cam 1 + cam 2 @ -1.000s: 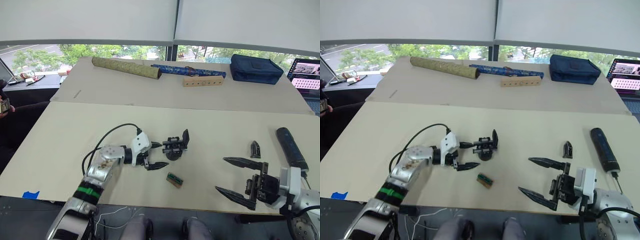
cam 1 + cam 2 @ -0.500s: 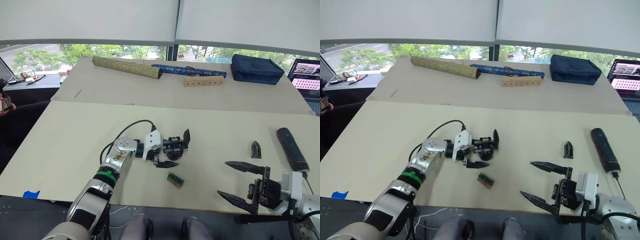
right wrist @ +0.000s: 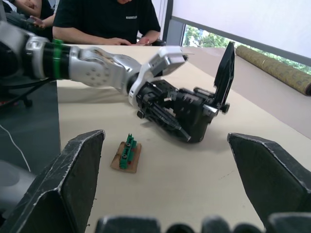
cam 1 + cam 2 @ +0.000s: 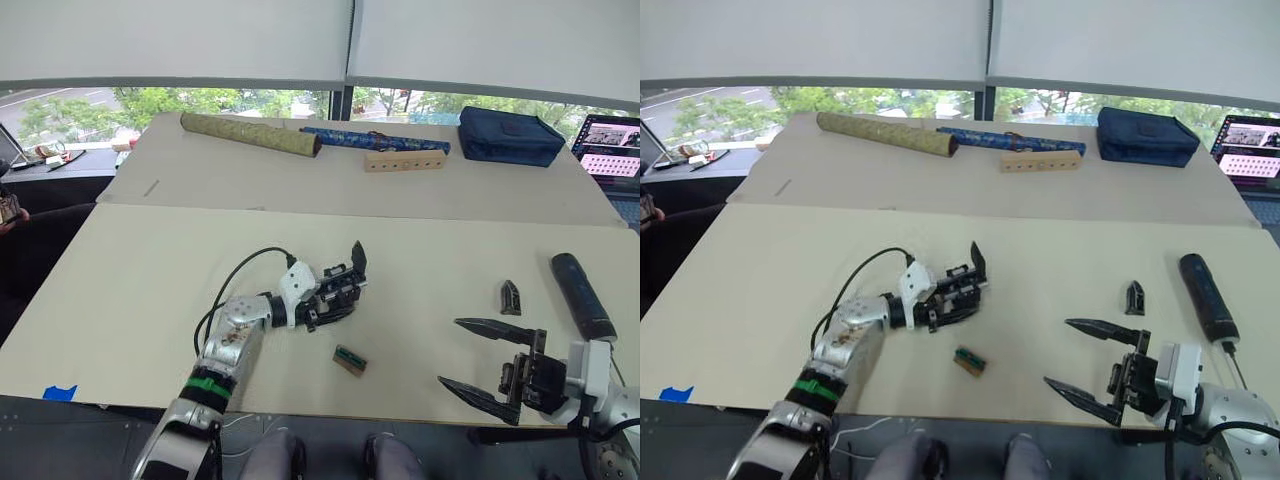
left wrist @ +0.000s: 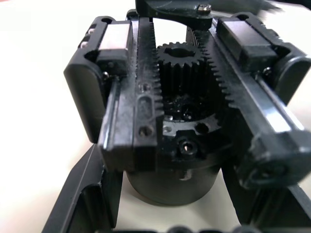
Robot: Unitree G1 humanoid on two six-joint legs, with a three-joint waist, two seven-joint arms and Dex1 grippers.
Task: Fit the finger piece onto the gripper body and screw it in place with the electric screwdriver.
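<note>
We grip the body mid-table with the left gripper, closed around it. The right gripper hangs open, empty. Next we fetch the finger piece beside the screwdriver.

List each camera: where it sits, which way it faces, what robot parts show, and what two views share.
Eye views: on the head, looking down the table; left gripper shut on the gripper body, right gripper open.
Left wrist view: along its fingers, close on the gripper body's gears.
Right wrist view: across the table past its own fingers.
Shared: right wrist and eye views both show the green-topped block.
</note>
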